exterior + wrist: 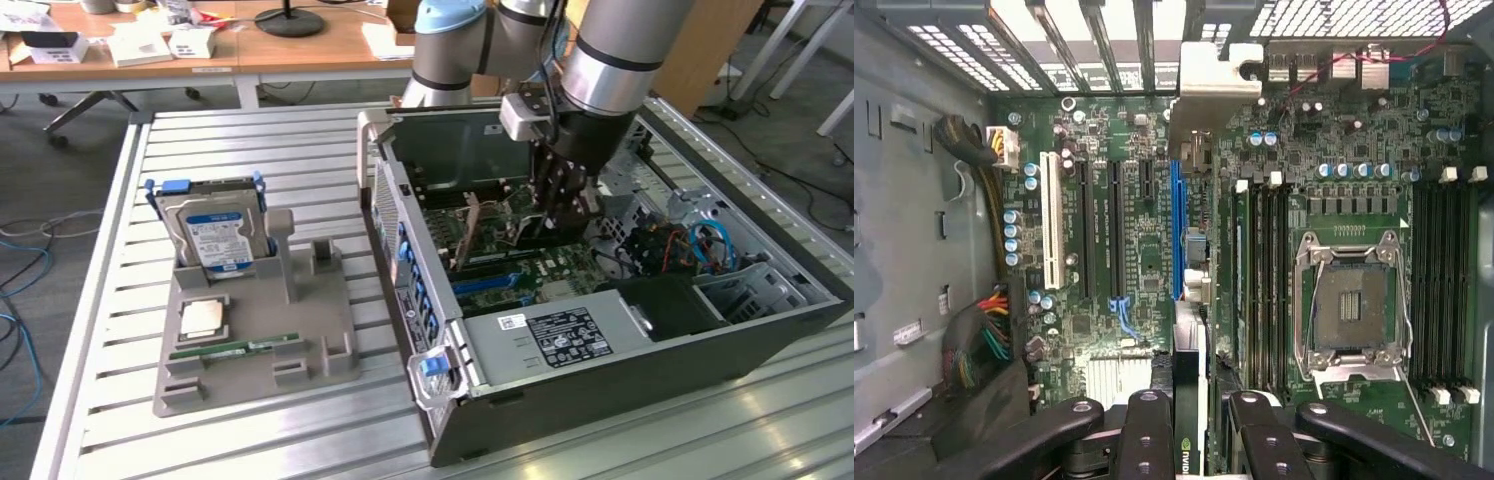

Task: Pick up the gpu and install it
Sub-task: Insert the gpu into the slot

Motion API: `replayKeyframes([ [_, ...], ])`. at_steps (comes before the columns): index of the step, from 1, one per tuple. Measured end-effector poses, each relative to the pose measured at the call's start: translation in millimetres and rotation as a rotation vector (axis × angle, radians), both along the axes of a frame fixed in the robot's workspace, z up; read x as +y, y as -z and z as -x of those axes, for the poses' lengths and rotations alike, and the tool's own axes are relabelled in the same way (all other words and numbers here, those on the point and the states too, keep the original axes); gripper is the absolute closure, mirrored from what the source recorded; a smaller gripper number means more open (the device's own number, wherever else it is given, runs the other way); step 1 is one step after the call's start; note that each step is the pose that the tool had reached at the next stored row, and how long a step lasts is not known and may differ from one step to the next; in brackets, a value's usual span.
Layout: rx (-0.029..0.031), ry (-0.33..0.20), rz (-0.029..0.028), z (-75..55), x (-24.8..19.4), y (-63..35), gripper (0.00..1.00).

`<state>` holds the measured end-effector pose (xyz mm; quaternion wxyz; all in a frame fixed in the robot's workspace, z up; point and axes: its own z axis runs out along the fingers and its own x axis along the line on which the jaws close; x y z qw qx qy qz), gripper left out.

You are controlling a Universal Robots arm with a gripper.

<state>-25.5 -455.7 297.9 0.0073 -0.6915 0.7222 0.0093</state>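
Gripping gpu (1190, 385) in pincer (1196, 415), Nvidia logo showing, aligned with blue slot (1177, 230)

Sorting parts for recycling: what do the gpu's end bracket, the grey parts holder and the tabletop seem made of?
End bracket of the gpu: bare sheet metal, probably steel; pale silvery sheen, folded tab. Grey parts holder: likely plastic; matte, uniform, blocky. Tabletop: probably aluminium; ribbed slats with a dull metallic gleam.
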Motion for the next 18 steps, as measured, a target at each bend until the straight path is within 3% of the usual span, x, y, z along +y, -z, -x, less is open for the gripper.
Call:
replayKeyframes([
  [6,0.0000,0.000,0.0002,6.6,-0.1,0.0,0.74],
  [11,0.0000,0.000,0.0002,6.8,-5.8,0.0,0.74],
  [13,-0.0001,0.000,0.0000,6.9,-6.1,0.3,0.74],
  [18,0.0000,0.000,0.0001,8.3,-6.2,7.4,0.74],
])
